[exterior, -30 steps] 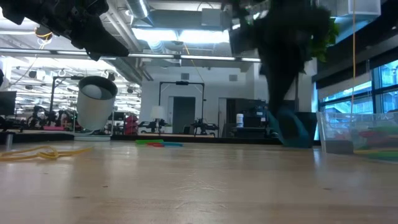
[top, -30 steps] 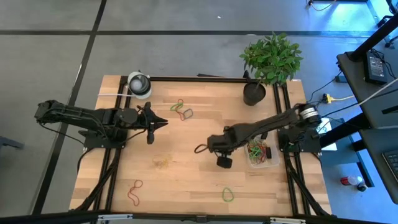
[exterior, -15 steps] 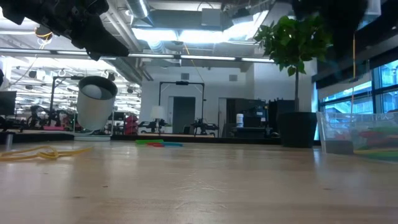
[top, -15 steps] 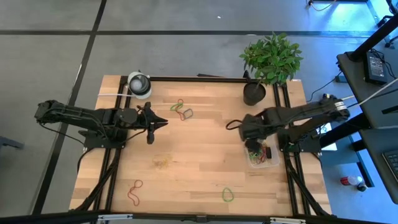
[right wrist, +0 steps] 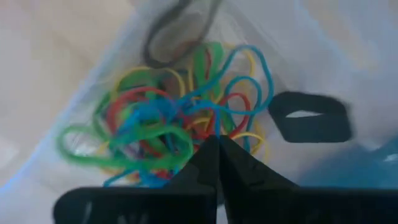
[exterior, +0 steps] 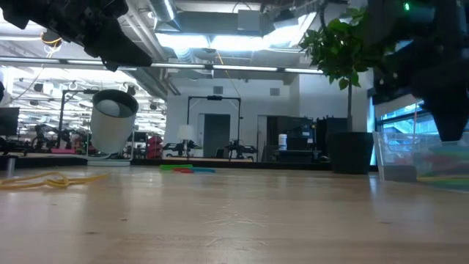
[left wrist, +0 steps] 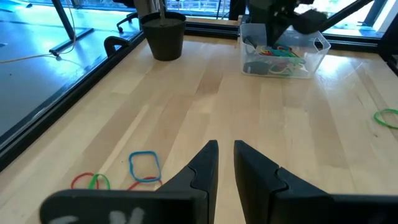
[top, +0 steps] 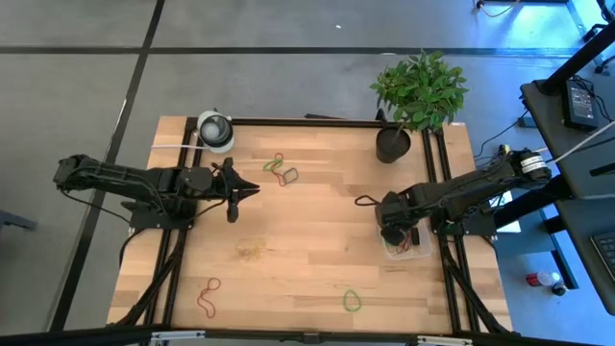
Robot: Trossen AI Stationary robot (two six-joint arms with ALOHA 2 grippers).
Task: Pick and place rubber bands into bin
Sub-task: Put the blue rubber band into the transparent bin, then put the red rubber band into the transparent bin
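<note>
The bin (top: 411, 247) is a clear tub at the table's right edge and holds a tangle of rubber bands (right wrist: 180, 124). My right gripper (top: 392, 234) hangs over the bin's left part, pointing down, fingers shut (right wrist: 217, 144). Blue strands (right wrist: 252, 81) run up to its fingertips. More rubber bands lie flat on the wood: a red, green and blue group (top: 281, 170), a yellow one (top: 251, 251), a red one (top: 208, 296) and a green one (top: 353, 301). My left gripper (top: 252, 190) waits above the table's left half, with a narrow gap between its empty fingers (left wrist: 225, 149). My right gripper points down into the bin with its fingers shut. Blue strands (right wrist: 219, 127) meet its fingertips in the right wrist view. I cannot tell whether a band is pinched there or whether the strands only lie below in the pile.
A black pot with a green plant (top: 393, 144) stands at the far right, just beyond the bin. A white and grey lamp (top: 215, 130) sits at the far left corner. Bare wood lies between the two arms.
My right gripper has gone from the middle of the table toward the right edge and now hangs over the bin. Its wrist rolled on the way and its arm folded back.
</note>
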